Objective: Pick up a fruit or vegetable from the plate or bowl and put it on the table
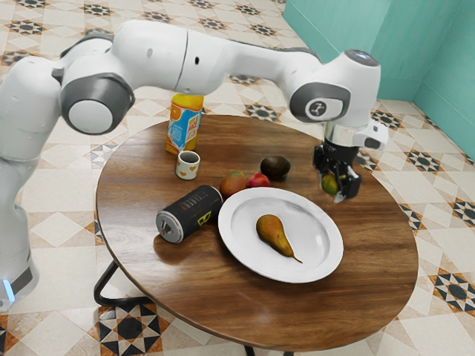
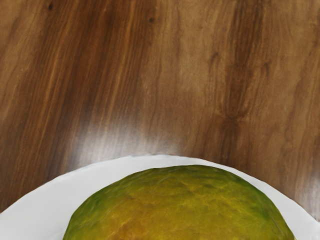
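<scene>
Beside the plate's far right edge in the exterior view, my gripper point(image 1: 338, 187) is raised above the table point(image 1: 371, 245), shut on a green-yellow fruit point(image 1: 329, 184) that is partly hidden by the fingers. In the wrist view the same fruit point(image 2: 180, 205) bulges up large at the lower edge, with the white plate's rim point(image 2: 65, 187) behind it and wood beyond. The white plate point(image 1: 240, 233) carries a brownish-yellow pear point(image 1: 274, 233), its stem toward the exterior view's lower right.
On the exterior view's left of the plate lies a dark can point(image 1: 191, 213), and behind the plate lie a red-green mango point(image 1: 233, 183), a small red fruit point(image 1: 258, 180) and a dark avocado point(image 1: 275, 167). Farther back stand a patterned cup point(image 1: 187, 166) and a juice bottle point(image 1: 184, 126).
</scene>
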You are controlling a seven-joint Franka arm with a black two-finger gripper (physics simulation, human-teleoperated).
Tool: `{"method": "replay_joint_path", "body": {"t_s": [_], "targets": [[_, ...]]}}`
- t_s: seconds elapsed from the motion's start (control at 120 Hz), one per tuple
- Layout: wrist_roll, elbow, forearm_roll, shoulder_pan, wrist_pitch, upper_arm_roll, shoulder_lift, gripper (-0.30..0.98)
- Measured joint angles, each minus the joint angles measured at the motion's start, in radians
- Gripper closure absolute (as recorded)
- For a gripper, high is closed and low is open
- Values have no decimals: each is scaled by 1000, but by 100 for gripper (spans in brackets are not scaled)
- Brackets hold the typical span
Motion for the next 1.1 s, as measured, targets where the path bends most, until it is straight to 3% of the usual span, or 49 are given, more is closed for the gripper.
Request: {"method": "replay_joint_path", "body": {"t_s": [0.25,0.408,0.633,0.983,1.1], "targets": [[4,586,-29,143,-208,-103,355,38],[6,807,-33,173,-297,-140,523,38],[8,903,-33,187,-306,-154,621,38],[10,908,-27,175,-115,-159,662,38],[9,905,-30,172,-81,-181,662,16]]}}
